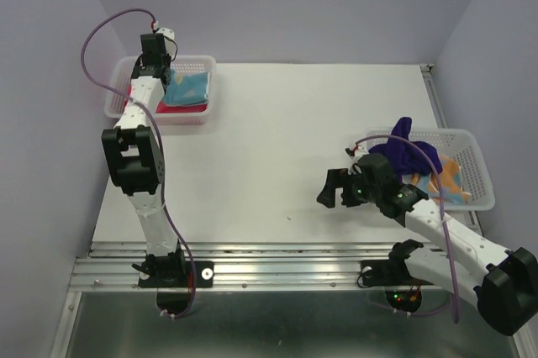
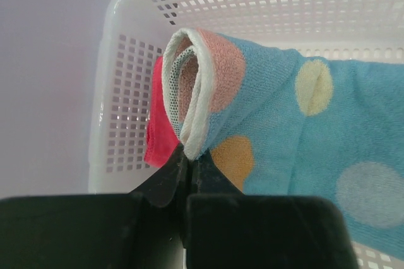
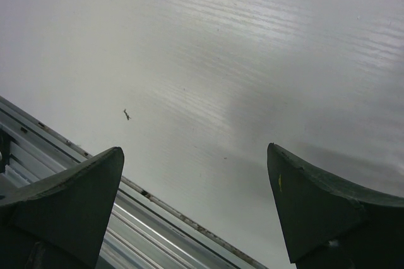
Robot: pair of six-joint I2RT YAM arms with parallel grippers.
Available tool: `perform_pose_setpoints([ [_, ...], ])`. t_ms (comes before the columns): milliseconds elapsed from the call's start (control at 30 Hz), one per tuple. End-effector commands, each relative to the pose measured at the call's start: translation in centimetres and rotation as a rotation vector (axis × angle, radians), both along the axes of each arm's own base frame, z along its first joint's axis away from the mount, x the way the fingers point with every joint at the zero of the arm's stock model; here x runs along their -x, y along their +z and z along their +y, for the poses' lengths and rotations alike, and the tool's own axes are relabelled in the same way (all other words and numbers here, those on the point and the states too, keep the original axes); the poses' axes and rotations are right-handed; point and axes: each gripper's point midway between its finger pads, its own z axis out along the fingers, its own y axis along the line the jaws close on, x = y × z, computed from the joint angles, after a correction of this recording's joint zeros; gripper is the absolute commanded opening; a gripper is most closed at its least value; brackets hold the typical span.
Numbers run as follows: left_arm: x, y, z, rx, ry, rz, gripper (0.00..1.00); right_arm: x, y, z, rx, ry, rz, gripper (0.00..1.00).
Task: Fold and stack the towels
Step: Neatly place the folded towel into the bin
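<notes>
over the far-left basket, the left gripper pinches the dotted blue towel; the right gripper hangs wide open.

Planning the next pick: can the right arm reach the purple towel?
Probably yes: the right gripper is open and empty, and the purple towel lies uncovered atop the basket beside it.

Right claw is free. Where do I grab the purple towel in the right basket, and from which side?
Probably the raised bunch of the purple towel at the basket's left end. Bring the open right claw down from above: that bunch stands higher than the rim, clear of the mesh.
</notes>
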Motion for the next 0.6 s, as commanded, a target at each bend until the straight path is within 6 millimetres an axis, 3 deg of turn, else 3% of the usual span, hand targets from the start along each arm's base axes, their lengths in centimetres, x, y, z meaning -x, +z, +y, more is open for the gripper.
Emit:
perform_pose_setpoints([
  [0,-1.2,3.1,1.2,-0.035,0.014,-0.116,0.0,-1.0,2.2,0.6,-0.015,0.006,-0.045,1.0],
  [467,-1.4,0.4,4.2,-0.019,0.083,-0.041,0.0,-1.1,2.1,0.4,-0.002,-0.007,-0.041,1.0],
  [533,-1.3,0.7,4.6,-0.025,0.103,-0.026,0.26,-1.1,2.1,0.3,0.003,-0.009,-0.043,1.0],
  [567,-1.3,0.7,4.7,-0.03,0.109,-0.019,0.5,-1.2,2.2,0.3,0.002,-0.013,-0.046,1.0],
])
